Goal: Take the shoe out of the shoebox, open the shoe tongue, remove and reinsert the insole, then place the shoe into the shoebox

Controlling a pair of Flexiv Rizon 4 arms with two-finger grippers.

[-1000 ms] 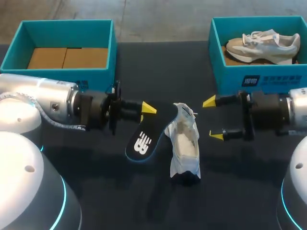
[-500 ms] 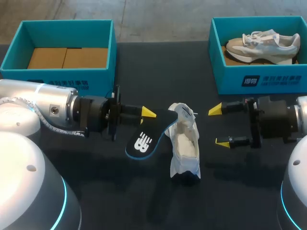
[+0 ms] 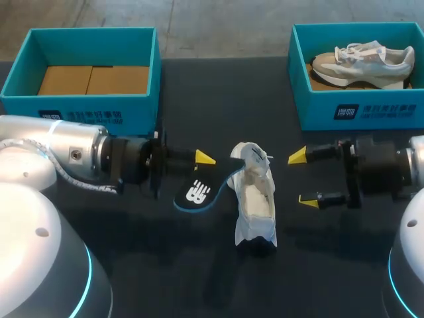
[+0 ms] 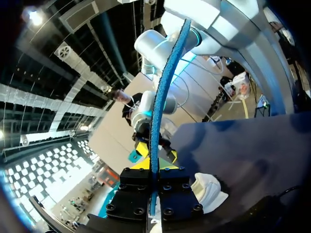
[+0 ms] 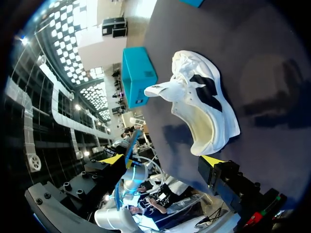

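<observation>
A white shoe (image 3: 255,202) stands on the dark table (image 3: 132,265), its opening up and its tongue pulled open; the right wrist view looks into this shoe (image 5: 206,114). My left gripper (image 3: 204,158) is shut on the edge of a black insole (image 3: 197,193) with a blue rim. The insole hangs left of the shoe, and its far end reaches the collar. In the left wrist view the insole (image 4: 163,92) runs edge-on out from between the fingers of the gripper (image 4: 153,167). To the right of the shoe, my right gripper (image 3: 302,177) is open and holds nothing.
A teal shoebox (image 3: 86,46) with a cardboard liner stands at the back left. A second teal shoebox (image 3: 311,99) at the back right holds another pale shoe (image 3: 361,56).
My right gripper has drawn back to the right, away from the shoe. My left gripper has shifted slightly, and the insole now hangs more on edge beside the shoe.
</observation>
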